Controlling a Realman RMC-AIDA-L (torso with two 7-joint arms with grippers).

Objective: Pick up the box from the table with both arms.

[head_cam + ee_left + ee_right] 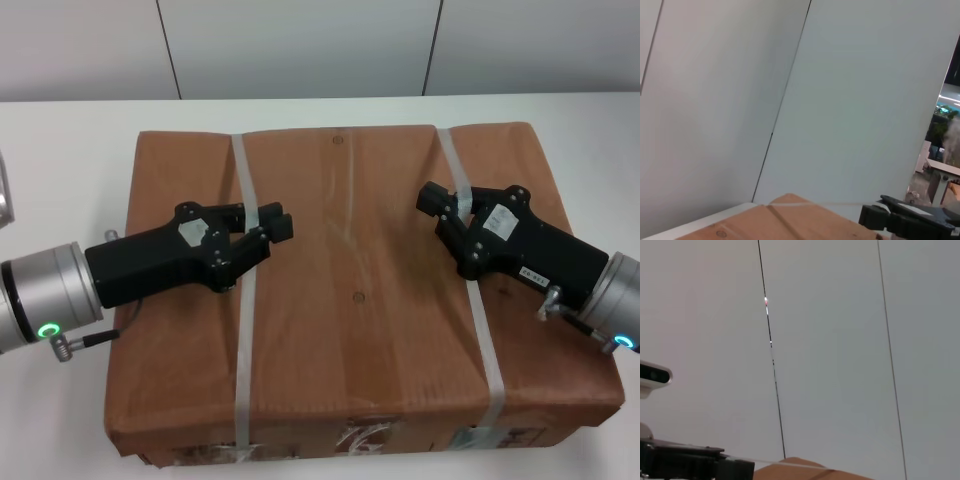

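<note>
While both arms hang over the package, this is how it looks from where I stand.

Left gripper (272, 222): over the box top toward nine o'clock, at the left strap (243, 300); fingers slightly apart, holding the strap.

Right gripper (436, 203): over the box top toward three o'clock, above the right strap (478, 320), pointing inward toward the centre; its fingers are all but closed.

Box (350, 300): lying flat on the table (70, 150), filling most of the view, with its labelled, taped side at six o'clock. It looks not yet lifted.

Step in hand, as I judge it: getting a two-sided hold. Each gripper would do well to hold its own strap or edge at matching heights, then both rise together so the wide box stays level.

Risks: a strap may slip or stretch, and uneven lifting could tilt the box.

Surroundings: a pale panelled wall (840, 100) stands beyond twelve o'clock, and a small white camera (652, 376) shows in the right wrist view. Nothing lies on the box top between the grippers.
</note>
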